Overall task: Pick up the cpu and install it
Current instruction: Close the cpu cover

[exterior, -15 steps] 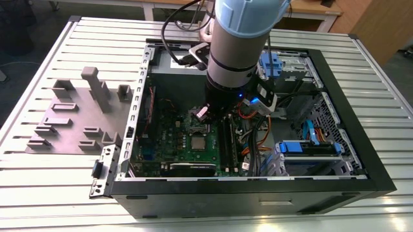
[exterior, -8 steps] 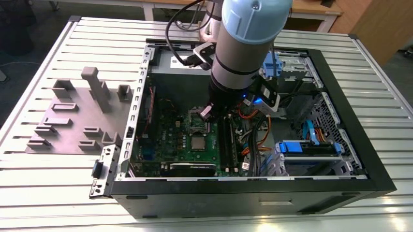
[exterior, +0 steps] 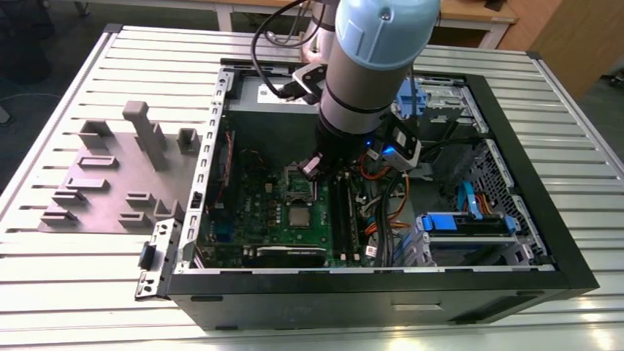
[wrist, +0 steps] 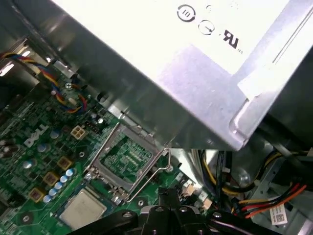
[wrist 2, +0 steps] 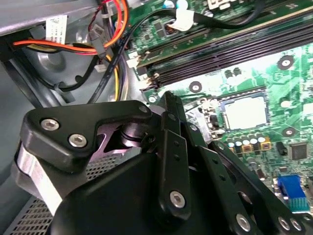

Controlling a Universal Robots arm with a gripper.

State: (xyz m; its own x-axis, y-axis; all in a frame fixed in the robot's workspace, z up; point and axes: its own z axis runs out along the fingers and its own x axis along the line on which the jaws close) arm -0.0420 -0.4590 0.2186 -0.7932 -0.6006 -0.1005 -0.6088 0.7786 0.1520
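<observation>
The arm runs off the exterior view's top and, standing over the open computer case, covers the motherboard's far middle. The cpu near the motherboard's centre sits in the socket. In the second wrist view the gripper hides the motherboard's near edge, and a blue connector is cut off.

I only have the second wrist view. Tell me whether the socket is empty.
Observer: Not empty. In the first wrist view the socket holds the cpu, beside its open silver frame.
Operator: Report where the cpu lies from it.
Observer: The cpu lies flat in the socket, beside its open frame.
Operator: Give me the arm's position.
Observer: In the exterior view the arm reaches down into the open case, its end near the socket.
</observation>
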